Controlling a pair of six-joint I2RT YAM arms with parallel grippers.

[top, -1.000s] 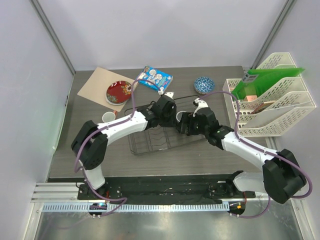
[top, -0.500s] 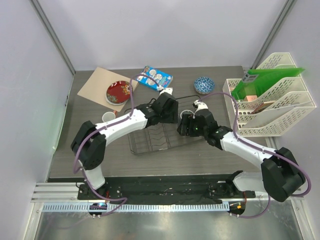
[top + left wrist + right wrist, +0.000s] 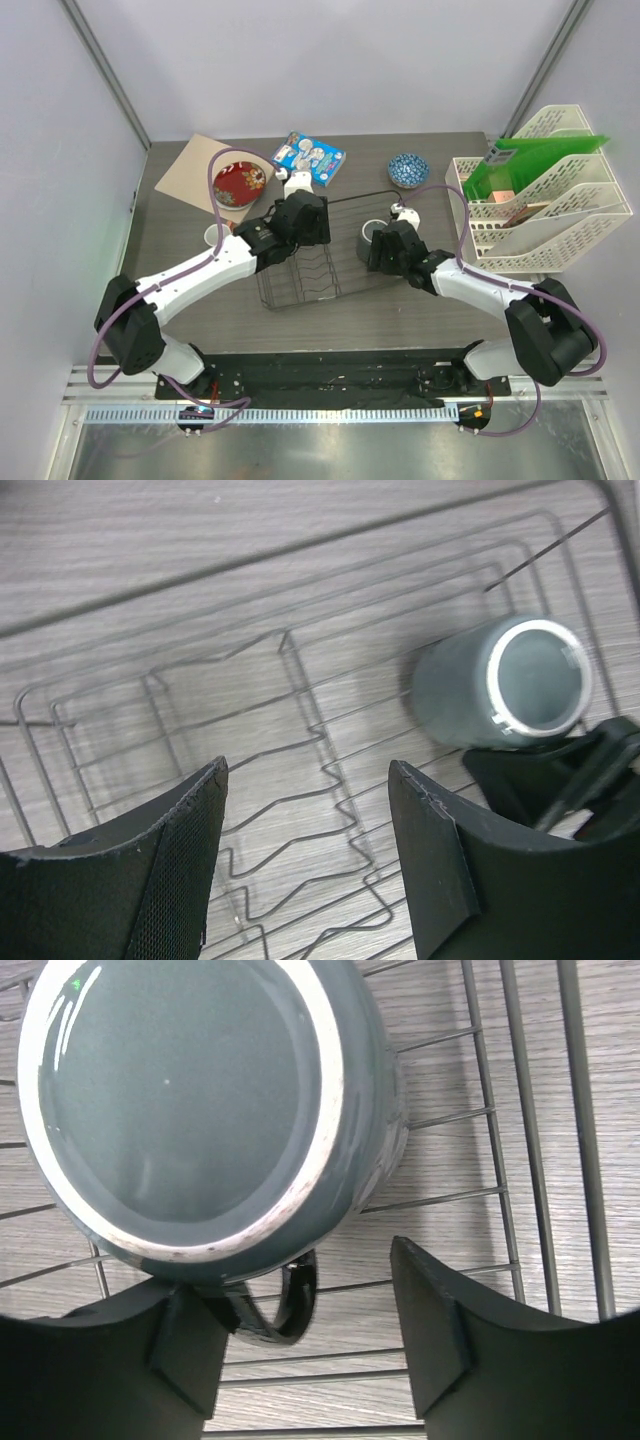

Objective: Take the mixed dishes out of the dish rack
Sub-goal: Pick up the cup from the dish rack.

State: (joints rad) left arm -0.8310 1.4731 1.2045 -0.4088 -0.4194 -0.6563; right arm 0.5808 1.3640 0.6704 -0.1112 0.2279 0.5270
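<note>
Overhead, the dark wood-grain counter [image 3: 410,320] sits between plain white walls [image 3: 330,60] with metal frame posts [image 3: 100,60] at the rear corners. The dish rack [image 3: 295,285] lies flat at mid-counter. The dark grey mug [image 3: 180,1090] stands upside down at the rack's right end, its pale-ringed base facing up.

The right end effector [image 3: 295,1290] has its jaws apart astride the mug's handle, not clamped on it. The left end effector [image 3: 305,775] hangs over the bare rack wires, jaws wide and holding nothing.

At the back left, a red patterned plate [image 3: 238,183] rests on a tan mat [image 3: 190,165], with a white mug [image 3: 214,234] near the rack's left side. A blue packet [image 3: 312,157] and a small blue-and-white bowl [image 3: 408,170] lie behind the rack. A white file organiser [image 3: 560,215] holding a green folder [image 3: 540,160] stands at the right edge.
</note>
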